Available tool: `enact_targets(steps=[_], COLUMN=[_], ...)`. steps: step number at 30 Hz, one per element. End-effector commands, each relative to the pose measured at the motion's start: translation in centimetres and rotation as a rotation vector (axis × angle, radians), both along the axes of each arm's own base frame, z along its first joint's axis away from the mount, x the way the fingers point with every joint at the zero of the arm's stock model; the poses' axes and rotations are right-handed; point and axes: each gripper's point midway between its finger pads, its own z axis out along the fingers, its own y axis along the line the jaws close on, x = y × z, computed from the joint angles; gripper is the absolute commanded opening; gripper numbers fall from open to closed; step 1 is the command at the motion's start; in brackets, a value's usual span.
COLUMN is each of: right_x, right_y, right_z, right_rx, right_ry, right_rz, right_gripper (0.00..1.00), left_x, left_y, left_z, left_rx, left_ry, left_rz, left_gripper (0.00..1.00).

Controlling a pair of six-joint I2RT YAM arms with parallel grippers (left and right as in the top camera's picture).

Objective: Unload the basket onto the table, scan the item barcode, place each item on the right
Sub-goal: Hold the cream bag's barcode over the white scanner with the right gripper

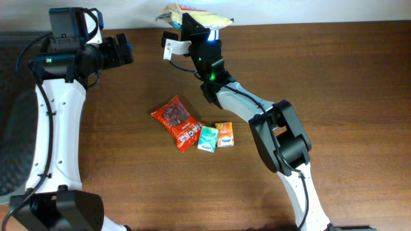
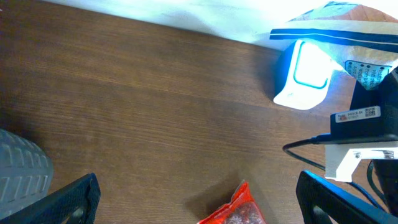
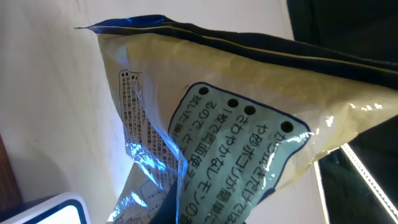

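My R gripper (image 1: pixel 194 27) clamped on yellow snack bag (image 3: pixel 249 124), bag just by lit scanner (image 2: pixel 305 74). L gripper (image 2: pixel 199 194) jaws wide, holding nothing, above table (image 2: pixel 124 93).

Red snack bag (image 1: pixel 178 121) lying flat; teal packet (image 1: pixel 207 138) touching its corner, orange packet (image 1: pixel 224 134) beside teal.

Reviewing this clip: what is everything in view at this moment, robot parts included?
snack bag: one, pale yellow with a dark blue edge, held over the scanner
scanner: one, white, glowing blue, far edge of the table
red packet: one, red, mid-table
teal packet: one, teal, right of the red packet
orange packet: one, orange, right of the teal packet
table: one, brown wood
grey bin: one, grey, left edge
left pincer: one, black, open, empty, far left
right pincer: one, black, shut on the snack bag
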Motion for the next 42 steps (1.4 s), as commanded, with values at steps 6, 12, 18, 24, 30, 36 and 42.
enact_targets(steps=[6,12,18,24,30,36,42], right_x=[1.3,1.3,1.3,0.5,-2.0,-7.5,-16.4], right_y=[-2.3,-2.3,-2.3,-5.1,-7.6,-9.3,-20.3], right_z=[1.5,1.2,1.5,8.1,13.8,14.4,11.1], right_rx=[-0.008,-0.014,0.032,0.360,0.729,0.970,1.366], right_ry=[-0.024,-0.015,-0.009,-0.039,0.173,0.636,1.014], right_rz=[0.014,0.026,0.027,-0.038,-0.070,-0.023,-0.467], right_gripper=[0.04,0.04,0.04,0.04,0.04,0.04,0.04], left_x=[0.1,0.1,0.1,0.1,0.1,0.1,0.1], left_y=[0.0,0.0,0.0,0.0,0.0,0.0,0.0], left_z=[-0.1,-0.1,-0.1,-0.1,-0.1,-0.1,-0.1], left_rx=[0.014,0.014,0.014,0.014,0.014,0.014,0.014], left_ry=[0.001,0.000,0.001,0.000,0.001,0.001,0.001], left_rz=[-0.011,-0.011,-0.011,-0.011,-0.011,-0.011,-0.011], left_gripper=[0.99,0.99,0.99,0.99,0.99,0.99,0.99])
